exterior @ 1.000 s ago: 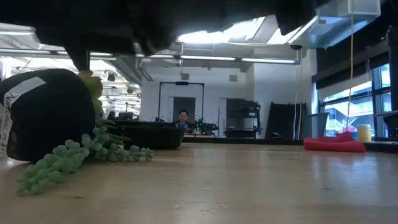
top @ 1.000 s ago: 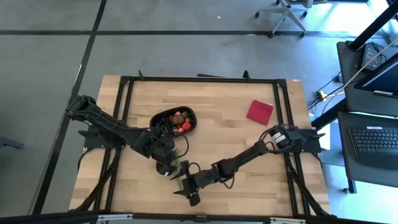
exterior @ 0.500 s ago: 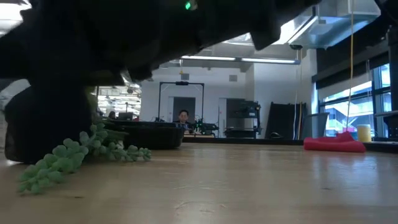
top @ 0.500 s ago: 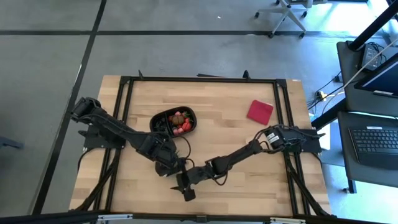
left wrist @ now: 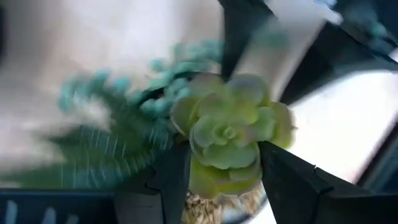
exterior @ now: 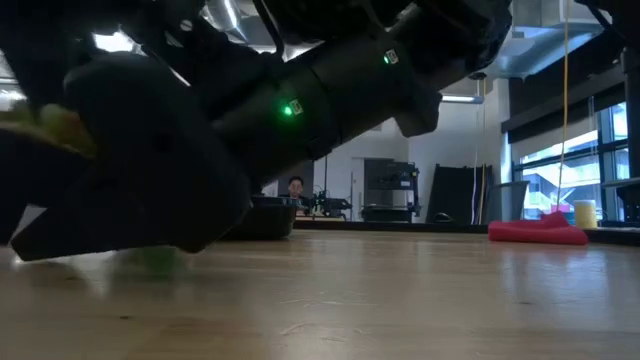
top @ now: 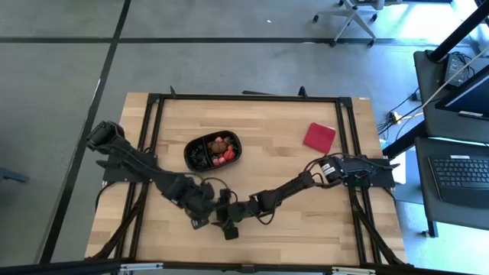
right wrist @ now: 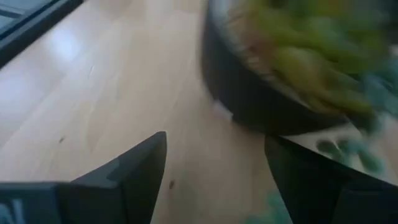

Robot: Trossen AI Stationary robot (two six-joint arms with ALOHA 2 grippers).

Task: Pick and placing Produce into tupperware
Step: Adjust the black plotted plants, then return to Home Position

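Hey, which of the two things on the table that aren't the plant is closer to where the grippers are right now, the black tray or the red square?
The black tray holding the produce. It sits just beyond the two grippers meeting near the table's front edge, while the flat red square lies far off toward the right side.

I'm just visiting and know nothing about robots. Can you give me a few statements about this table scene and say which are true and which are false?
1. The black tupperware already holds red fruit pieces. True.
2. The flat red square lies inside the tupperware. False: it lies on the table, apart, towards the right arm's side.
3. The left gripper is at a green potted plant. True.
4. The right gripper is shut on a strawberry. False: it is open, near the plant's dark pot.
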